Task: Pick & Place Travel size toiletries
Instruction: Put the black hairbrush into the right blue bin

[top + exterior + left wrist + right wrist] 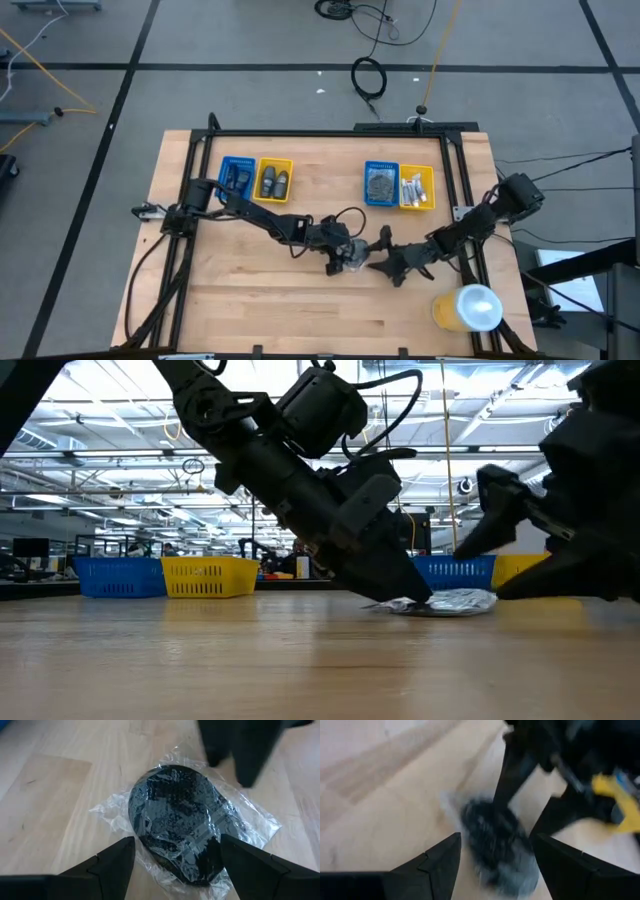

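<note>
- The wrapped disc (175,822) at the high view's middle looks light, soft, crinkly and slippery; grab its dark middle, not the loose wrap
- The left pincer (177,865) is open around it; the right pincer (495,865) is open too, holding nothing

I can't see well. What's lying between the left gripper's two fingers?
In the left wrist view, a clear-wrapped dark disc lies on the table between the open left gripper fingers.

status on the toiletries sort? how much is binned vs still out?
Done: items already lie in all four trays, the left blue tray and yellow tray, the right blue tray and yellow tray.
In hand: a clear-wrapped dark disc lies flat mid-table. The left gripper straddles it, jaws open; the right gripper sits just beside, also open. Neither holds it.
Left: grasp and bin that disc. No other loose toiletries visible.
</note>
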Motion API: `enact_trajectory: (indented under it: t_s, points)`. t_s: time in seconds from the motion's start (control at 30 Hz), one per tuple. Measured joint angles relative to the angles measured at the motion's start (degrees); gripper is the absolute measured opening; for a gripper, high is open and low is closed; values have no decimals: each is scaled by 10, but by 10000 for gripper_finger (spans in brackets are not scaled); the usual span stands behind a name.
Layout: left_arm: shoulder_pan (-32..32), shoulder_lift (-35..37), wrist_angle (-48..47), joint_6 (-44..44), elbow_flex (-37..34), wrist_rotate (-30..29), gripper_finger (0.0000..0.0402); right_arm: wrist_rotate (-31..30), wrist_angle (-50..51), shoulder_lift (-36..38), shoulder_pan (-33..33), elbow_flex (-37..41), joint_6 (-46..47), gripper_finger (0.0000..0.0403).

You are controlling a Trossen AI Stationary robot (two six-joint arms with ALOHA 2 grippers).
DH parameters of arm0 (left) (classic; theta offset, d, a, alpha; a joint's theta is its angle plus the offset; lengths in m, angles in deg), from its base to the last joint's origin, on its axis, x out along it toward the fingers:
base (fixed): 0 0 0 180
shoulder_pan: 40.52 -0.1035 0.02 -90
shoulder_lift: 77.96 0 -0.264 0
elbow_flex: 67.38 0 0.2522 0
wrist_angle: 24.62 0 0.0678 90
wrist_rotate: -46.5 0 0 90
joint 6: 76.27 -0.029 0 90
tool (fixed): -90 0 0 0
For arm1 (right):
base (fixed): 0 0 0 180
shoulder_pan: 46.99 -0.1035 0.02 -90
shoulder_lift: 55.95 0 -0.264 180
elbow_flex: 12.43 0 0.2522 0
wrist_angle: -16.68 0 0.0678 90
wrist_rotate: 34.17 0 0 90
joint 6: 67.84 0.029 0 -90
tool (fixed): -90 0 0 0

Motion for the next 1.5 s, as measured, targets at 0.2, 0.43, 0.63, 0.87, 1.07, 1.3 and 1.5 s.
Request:
enact_trajectory:
  t_s: [0.2, 0.43, 0.63, 0.87, 1.07, 1.3, 1.5]
  points:
    - [-1, -1, 21, 0, 0, 16, 292, -6, -30, -38, 2, -15, -114, 234]
    - [-1, -2, 25, -3, 0, 31, 292, -46, 22, 10, -23, -35, -111, 205]
    - [-1, -2, 24, -3, 0, 28, 292, 5, 226, 99, -33, -48, 19, 184]
    - [-2, -2, 25, -3, 0, 26, 292, 53, 242, 104, -8, -53, 70, 214]
    - [-4, -2, 43, 0, -1, 25, 292, 57, 139, 52, 12, -54, -57, 236]
    - [-4, -2, 65, 1, -1, 25, 292, 58, 106, 24, 31, -55, -112, 206]
    - [-3, 23, 16, 4, 4, 24, 292, 57, 114, 23, 39, -55, -105, 162]
